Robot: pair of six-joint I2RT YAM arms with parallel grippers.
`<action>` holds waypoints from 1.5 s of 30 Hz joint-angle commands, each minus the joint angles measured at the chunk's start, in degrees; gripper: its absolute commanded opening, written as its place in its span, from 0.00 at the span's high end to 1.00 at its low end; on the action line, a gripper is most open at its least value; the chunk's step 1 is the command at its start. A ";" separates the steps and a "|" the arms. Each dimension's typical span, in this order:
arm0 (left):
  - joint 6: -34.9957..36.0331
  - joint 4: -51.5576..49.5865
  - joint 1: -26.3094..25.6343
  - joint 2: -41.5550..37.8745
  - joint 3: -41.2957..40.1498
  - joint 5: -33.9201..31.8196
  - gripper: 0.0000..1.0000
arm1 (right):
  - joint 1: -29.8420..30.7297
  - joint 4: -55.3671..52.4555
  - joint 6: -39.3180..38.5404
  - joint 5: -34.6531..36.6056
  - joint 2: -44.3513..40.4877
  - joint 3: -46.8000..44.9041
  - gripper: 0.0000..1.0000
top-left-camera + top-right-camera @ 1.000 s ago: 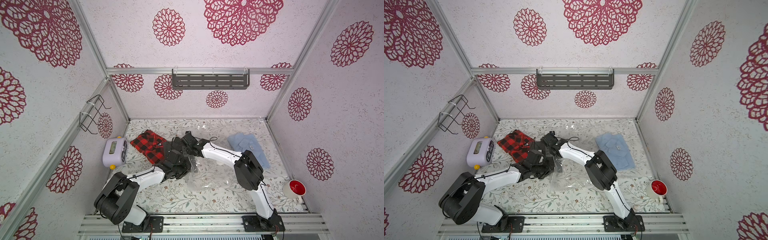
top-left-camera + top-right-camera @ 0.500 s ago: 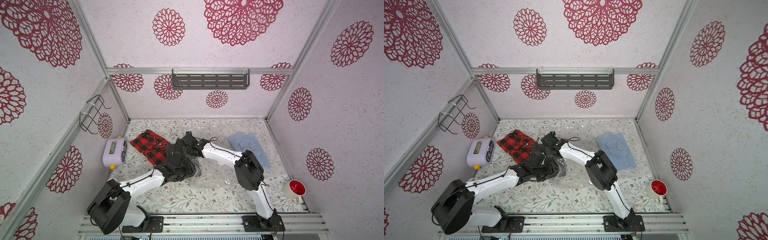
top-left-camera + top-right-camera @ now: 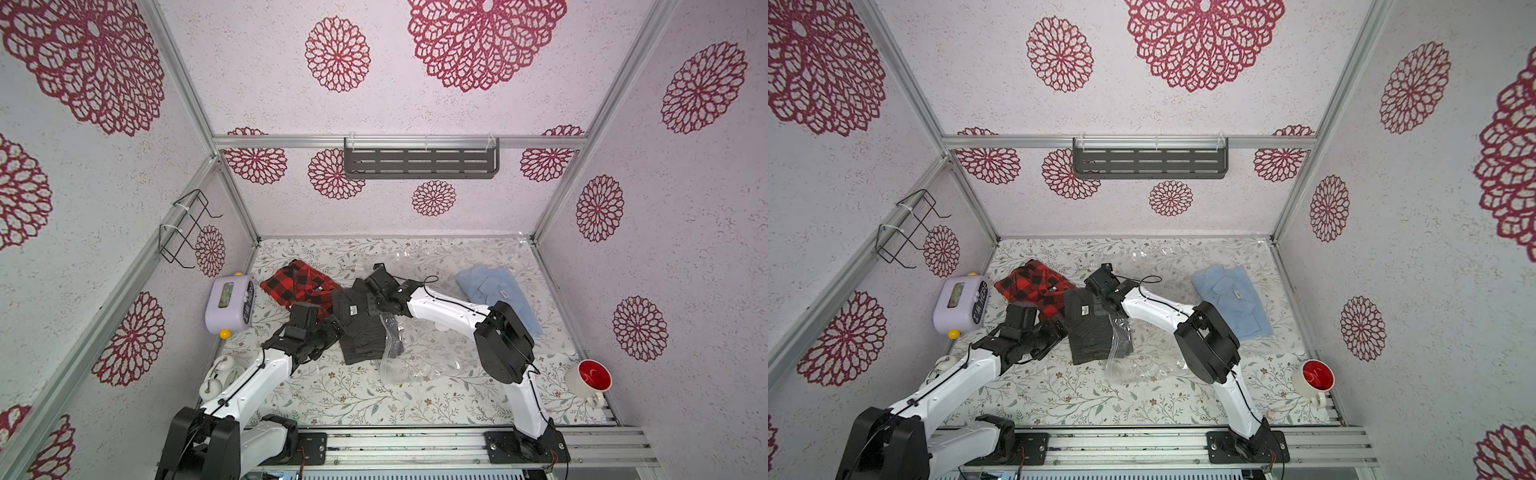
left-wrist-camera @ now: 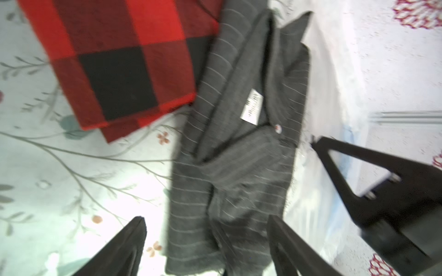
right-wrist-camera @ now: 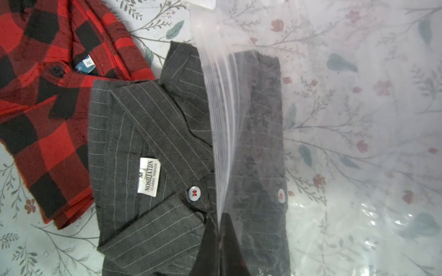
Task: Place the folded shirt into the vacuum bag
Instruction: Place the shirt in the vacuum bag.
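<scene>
Floral table point(image 3: 374, 399): grey shirt point(image 3: 357, 328), vacuum bag point(image 3: 415, 370)

Left gripper point(image 4: 205, 217) opens: jaws clamped 1 s ago, now wide apart and clear of the grey shirt point(image 3: 360, 332). Left arm point(image 3: 257, 374) pulls back to the left. Shirt, previously covered by it, lies exposed.

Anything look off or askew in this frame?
Yes: the grey pinstriped shirt is only partly in the vacuum bag. Its collar side sticks out of the mouth and overlaps the red plaid shirt. The right gripper pinches the bag's zip edge; the left gripper is open, holding nothing.
</scene>
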 commanded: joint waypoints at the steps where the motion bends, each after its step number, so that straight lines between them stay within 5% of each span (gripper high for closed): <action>1: 3.69 4.46 2.06 4.28 -0.06 4.53 0.16 | 0.53 0.19 -0.77 -0.54 -4.46 0.00 1.00; 15: 0.46 21.72 2.22 22.57 2.43 14.17 0.26 | 0.83 -1.88 -1.53 2.23 -6.66 0.06 1.00; 26: -0.90 23.71 0.15 22.64 3.31 14.43 0.90 | 0.35 -1.84 -1.72 2.05 -5.58 0.14 1.00; 45: -1.07 25.28 -8.24 26.01 11.93 15.18 0.99 | 0.25 -2.44 -1.51 1.35 -4.41 1.88 1.00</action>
